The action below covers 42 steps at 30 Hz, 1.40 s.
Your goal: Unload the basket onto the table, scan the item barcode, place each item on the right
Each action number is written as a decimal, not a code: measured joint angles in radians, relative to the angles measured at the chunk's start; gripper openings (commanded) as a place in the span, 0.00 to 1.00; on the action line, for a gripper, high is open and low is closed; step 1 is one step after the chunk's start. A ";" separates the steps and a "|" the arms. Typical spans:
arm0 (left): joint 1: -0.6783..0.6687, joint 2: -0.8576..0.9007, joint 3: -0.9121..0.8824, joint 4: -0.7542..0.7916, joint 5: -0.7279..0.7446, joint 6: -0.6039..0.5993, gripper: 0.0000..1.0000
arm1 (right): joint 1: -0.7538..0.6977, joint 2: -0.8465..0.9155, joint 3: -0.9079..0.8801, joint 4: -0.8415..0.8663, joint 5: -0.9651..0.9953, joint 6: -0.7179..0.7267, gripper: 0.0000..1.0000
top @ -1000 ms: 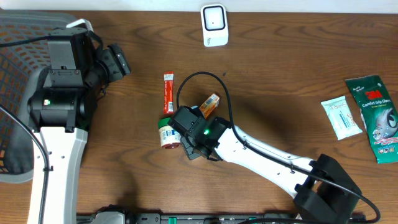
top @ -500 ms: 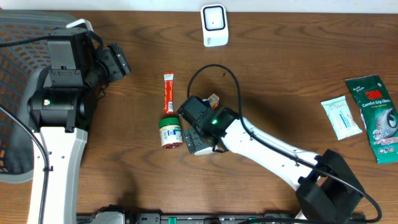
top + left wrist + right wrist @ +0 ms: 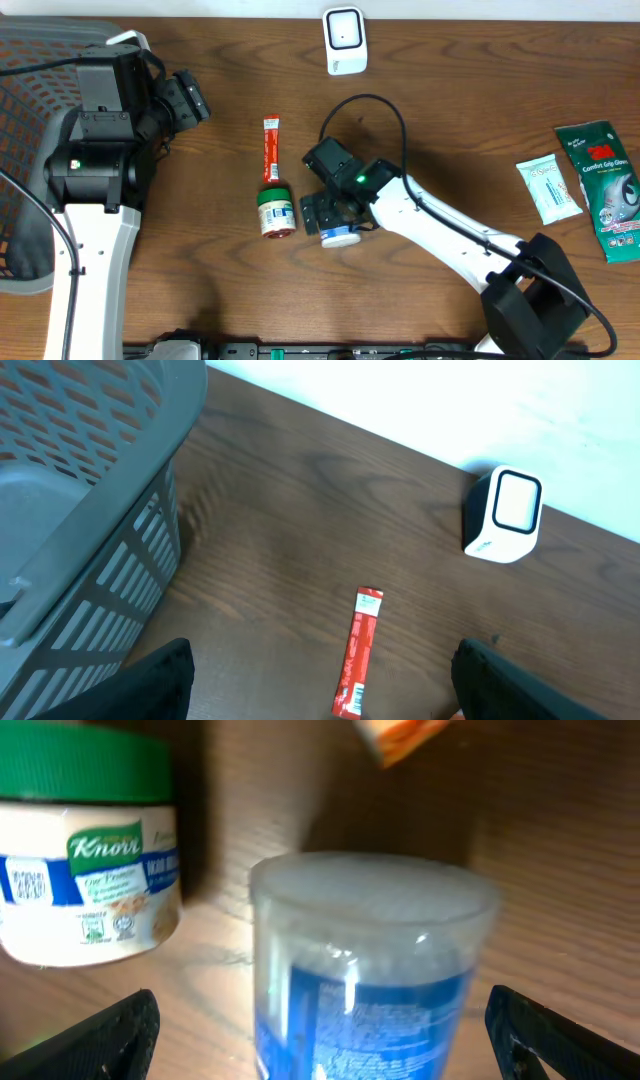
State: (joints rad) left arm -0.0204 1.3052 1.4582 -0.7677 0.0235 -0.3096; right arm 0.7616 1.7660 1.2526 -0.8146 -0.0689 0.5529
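Dark wood worktop (image 3: 200, 290), white wall (image 3: 400, 400) along the far edge, grey basket (image 3: 25, 150) at far left. We take the item to be the clear tub (image 3: 375, 920) w/ the blue label. It sits mid-worktop, just right of a green-lidded jar (image 3: 275, 211) that lies on its side, w/ a thin gap btw. them. An orange packet (image 3: 400, 738) shows just beyond the tub in the right wrist view.

We see the right end effector (image 3: 320, 1010) spread wide, one finger each side of the tub. There's clear wood btw. the left finger and the tub wall & no squeeze visible on the other side, so we judge it holds nothing. We see the left end effector (image 3: 322, 655) wide open & empty too, up by the basket, well apart from the item.

Key relation: the tub is directly btw. the right fingers, & the white scanner (image 3: 344, 40) lies approx. straight ahead of it toward the far edge. The right arm is far nearer to the tub.

The tub's long axis seems to run near-to-far, roughly on the line to the scanner. Whether it stands or lies we can't tell for sure. No barcode is visible to us; the label print is too blurred.

Our read: the next move needs the fingers closing across the tub's width, then a carry to the scanner window w/ the code side turned to it. The red sachet (image 3: 270, 149) is left of that path. Main risk is nudging the jar.
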 measured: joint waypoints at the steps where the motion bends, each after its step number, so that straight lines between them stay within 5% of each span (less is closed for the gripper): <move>1: 0.000 0.000 0.000 0.000 0.000 0.000 0.82 | -0.009 0.000 0.000 0.000 0.001 0.000 0.99; 42: 0.000 0.000 0.000 0.000 0.000 0.000 0.82 | -0.011 0.000 0.000 0.066 -0.057 0.005 0.99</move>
State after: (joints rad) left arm -0.0204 1.3052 1.4582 -0.7677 0.0235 -0.3096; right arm 0.7506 1.7660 1.2526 -0.7483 -0.1261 0.5583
